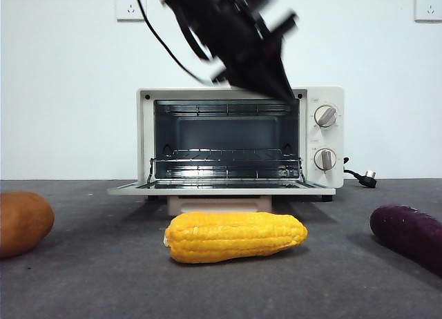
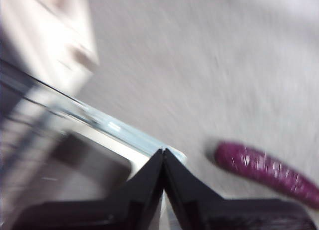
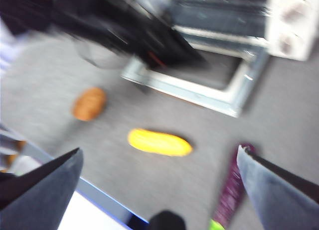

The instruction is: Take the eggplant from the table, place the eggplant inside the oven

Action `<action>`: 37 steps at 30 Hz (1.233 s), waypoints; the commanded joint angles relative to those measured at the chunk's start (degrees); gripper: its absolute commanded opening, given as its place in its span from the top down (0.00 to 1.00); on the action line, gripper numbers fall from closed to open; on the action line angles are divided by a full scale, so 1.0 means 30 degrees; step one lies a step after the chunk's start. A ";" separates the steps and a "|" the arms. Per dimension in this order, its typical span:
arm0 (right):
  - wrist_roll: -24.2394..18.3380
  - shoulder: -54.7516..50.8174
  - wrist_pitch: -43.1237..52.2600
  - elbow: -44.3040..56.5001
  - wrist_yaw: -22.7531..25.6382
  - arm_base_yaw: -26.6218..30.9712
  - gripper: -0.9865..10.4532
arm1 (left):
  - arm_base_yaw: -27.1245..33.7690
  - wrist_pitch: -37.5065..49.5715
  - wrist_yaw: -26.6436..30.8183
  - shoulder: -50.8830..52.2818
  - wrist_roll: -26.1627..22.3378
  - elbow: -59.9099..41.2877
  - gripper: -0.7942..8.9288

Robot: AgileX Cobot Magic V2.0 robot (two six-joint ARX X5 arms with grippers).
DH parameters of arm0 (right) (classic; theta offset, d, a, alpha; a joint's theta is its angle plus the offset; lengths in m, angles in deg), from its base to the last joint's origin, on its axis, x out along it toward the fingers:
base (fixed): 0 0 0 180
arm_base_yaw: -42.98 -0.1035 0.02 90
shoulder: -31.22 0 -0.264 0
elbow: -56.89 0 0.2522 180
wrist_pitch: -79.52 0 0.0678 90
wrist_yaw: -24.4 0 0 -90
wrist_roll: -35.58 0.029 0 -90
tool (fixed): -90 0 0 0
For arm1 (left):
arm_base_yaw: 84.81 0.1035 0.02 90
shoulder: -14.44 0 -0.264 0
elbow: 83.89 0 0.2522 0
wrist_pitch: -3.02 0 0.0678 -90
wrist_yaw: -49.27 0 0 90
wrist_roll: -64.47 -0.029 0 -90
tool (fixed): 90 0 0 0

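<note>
**Bring the right gripper down on the eggplant, keep the left one away**

The eggplant (image 1: pixel 409 235) lies on the table (image 1: pixel 103 284), not yet taken, well apart from the open door of the oven (image 1: pixel 238 143) and off to one side of the corn cob (image 1: pixel 235 236). In the right wrist view you see it just under one jaw of the right gripper (image 3: pixel 159 165), with its green stem end toward the camera. This gripper has its jaws spread wide and holds nothing. It hangs high above the table, so I judge that the reach is only beginning.

The left gripper (image 2: pixel 163 153) has its jaws pressed together, empty, above the corner of the oven door; in the front view it is the dark blurred shape before the oven's top edge.

For a good grasp, first center the right gripper over the middle of the purple body, not over the stem cap. Turn the wrist so that the jaws close across the short width of the eggplant. Go down slowly; the pictures are blurred, so the arms seem to move fast. Be careful that the round skin may slip or roll. The brown potato-like vegetable (image 1: pixel 24 222) and the corn are far enough and should not disturb you.
</note>
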 commanded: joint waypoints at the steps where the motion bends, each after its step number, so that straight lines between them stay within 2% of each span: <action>1: -0.0138 0.0372 -0.0277 -0.0058 0.0765 -0.0036 0.39 | 0.0838 -0.0007 0.0022 0.1661 0.0736 -0.0029 0.92; 5: -0.0131 0.1035 -0.0423 -0.0058 0.0801 -0.0036 0.39 | 0.2288 -0.1100 0.0962 0.4947 0.0729 -0.0029 0.92; 10: -0.0138 0.1851 -0.0357 -0.0058 0.0787 -0.0036 0.39 | 0.4619 -0.3504 0.1020 0.8524 0.0714 -0.0029 0.92; 15: -0.0138 0.1989 -0.0350 -0.0058 0.0780 -0.0036 0.39 | 0.8925 -0.5326 0.0831 1.1570 0.0714 -0.0051 0.92; 16: -0.0138 0.1989 -0.0350 -0.0058 0.0780 -0.0036 0.39 | 0.9865 -0.5566 0.0539 1.2123 0.0714 -0.0058 0.92; 19: -0.0138 0.1996 -0.0262 -0.0058 0.0780 -0.0036 0.39 | 1.3187 -0.6084 -0.2025 1.4061 0.0801 -0.0408 0.92; 21: -0.0131 0.2004 -0.0087 -0.0058 0.0780 -0.0036 0.39 | 1.4426 -0.6047 -0.3220 1.5511 0.1020 -0.1362 0.92; 25: -0.0124 0.2091 0.0073 -0.0058 0.0780 -0.0036 0.39 | 1.4622 -0.5661 -0.4189 1.7515 0.1020 -0.3694 0.92; 30: -0.0124 0.2295 -0.0087 -0.0058 0.0787 -0.0051 0.39 | 1.4353 -0.5158 -0.6324 2.0145 0.1027 -0.8051 0.92; 37: -0.0095 0.3024 -0.0510 0.0204 0.1574 -0.0867 0.39 | 1.3449 -0.4838 -0.6652 2.2724 0.0699 -1.2910 0.92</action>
